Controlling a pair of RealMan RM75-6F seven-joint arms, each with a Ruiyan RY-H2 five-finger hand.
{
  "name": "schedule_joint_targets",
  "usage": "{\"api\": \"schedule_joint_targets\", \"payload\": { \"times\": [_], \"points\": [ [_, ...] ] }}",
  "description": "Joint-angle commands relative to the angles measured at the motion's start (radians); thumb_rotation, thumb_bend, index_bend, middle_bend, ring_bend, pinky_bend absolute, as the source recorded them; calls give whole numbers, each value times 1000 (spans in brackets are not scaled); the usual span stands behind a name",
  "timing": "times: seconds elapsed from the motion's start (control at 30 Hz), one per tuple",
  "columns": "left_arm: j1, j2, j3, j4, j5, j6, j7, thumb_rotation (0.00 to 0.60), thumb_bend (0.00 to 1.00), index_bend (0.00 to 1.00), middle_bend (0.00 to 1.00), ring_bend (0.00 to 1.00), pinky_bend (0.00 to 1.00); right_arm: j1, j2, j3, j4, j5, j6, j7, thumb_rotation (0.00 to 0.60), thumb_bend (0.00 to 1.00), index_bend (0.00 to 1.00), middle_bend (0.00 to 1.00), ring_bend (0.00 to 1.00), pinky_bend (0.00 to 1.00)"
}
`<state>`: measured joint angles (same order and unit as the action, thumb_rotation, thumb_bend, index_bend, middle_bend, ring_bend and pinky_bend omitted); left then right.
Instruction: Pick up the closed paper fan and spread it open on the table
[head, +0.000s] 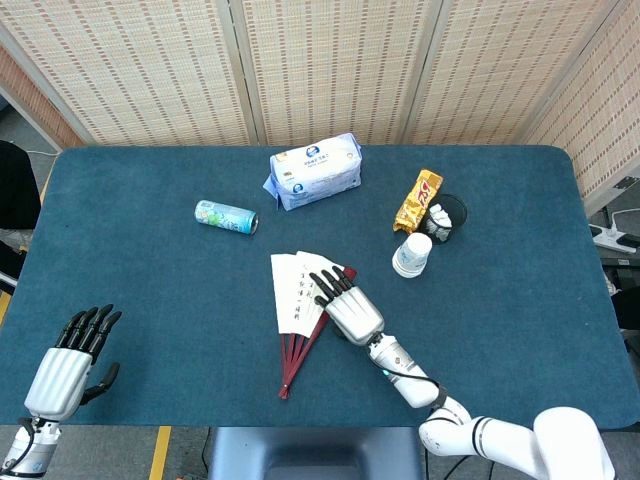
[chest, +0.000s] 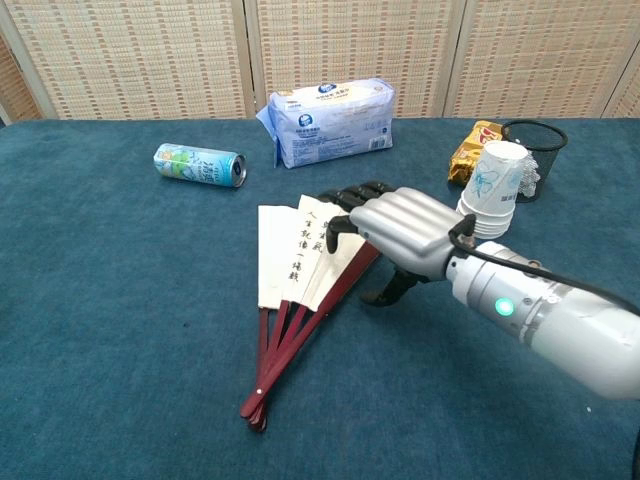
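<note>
The paper fan (head: 295, 295) (chest: 290, 262) lies partly spread at the table's middle, white leaves pointing away, dark red ribs meeting at a pivot (chest: 254, 405) near the front edge. My right hand (head: 347, 301) (chest: 395, 233) hovers over the fan's right edge, palm down, fingers stretched out, fingertips over the white leaves. It holds nothing; whether it touches the fan I cannot tell. My left hand (head: 68, 363) rests open near the front left corner, far from the fan, seen only in the head view.
A tissue pack (head: 315, 170) lies at the back centre and a drink can (head: 226, 216) on its side to its left. At the right stand stacked paper cups (head: 412, 254), a black mesh cup (head: 446, 216) and a yellow snack packet (head: 417, 200).
</note>
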<state>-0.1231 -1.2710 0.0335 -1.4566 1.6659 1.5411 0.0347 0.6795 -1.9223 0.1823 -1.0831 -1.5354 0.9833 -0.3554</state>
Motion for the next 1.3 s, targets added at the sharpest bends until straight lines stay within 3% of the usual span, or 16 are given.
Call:
{"api": "schedule_joint_targets", "payload": {
  "times": [0.03,0.6,0.7,0.83,1.03,1.17,1.3],
  "points": [
    [2,1,0,-2,1,4,-1,600,414,0,0,0,95,26,-51,-5,56,1,6,-17,600,258,397,0,0,0],
    [-7,12,-22,14,-10,7,-31,600,413,0,0,0,95,70,-183,9,224,61,21,-63,600,274,435,0,0,0],
    [-11,17,-25,2,-18,-3,-23,600,413,0,0,0,95,77,-203,14,257,60,41,-50,600,326,510,5,0,0],
    [-12,19,-28,-7,-23,-6,-17,600,413,0,0,0,95,86,-210,18,271,54,67,-18,600,498,608,45,0,0],
    [-17,18,-31,-16,-23,-12,-10,600,414,0,0,0,95,96,-145,29,182,27,125,12,600,566,683,93,0,2],
    [-18,18,-30,-12,-16,-7,-19,600,413,0,0,0,97,106,-56,51,41,15,147,-24,600,565,708,106,0,7],
    [-28,1,-36,10,-8,-2,-58,600,420,3,3,0,120,110,59,98,-183,51,130,-113,600,565,718,113,0,21]
  ]
}}
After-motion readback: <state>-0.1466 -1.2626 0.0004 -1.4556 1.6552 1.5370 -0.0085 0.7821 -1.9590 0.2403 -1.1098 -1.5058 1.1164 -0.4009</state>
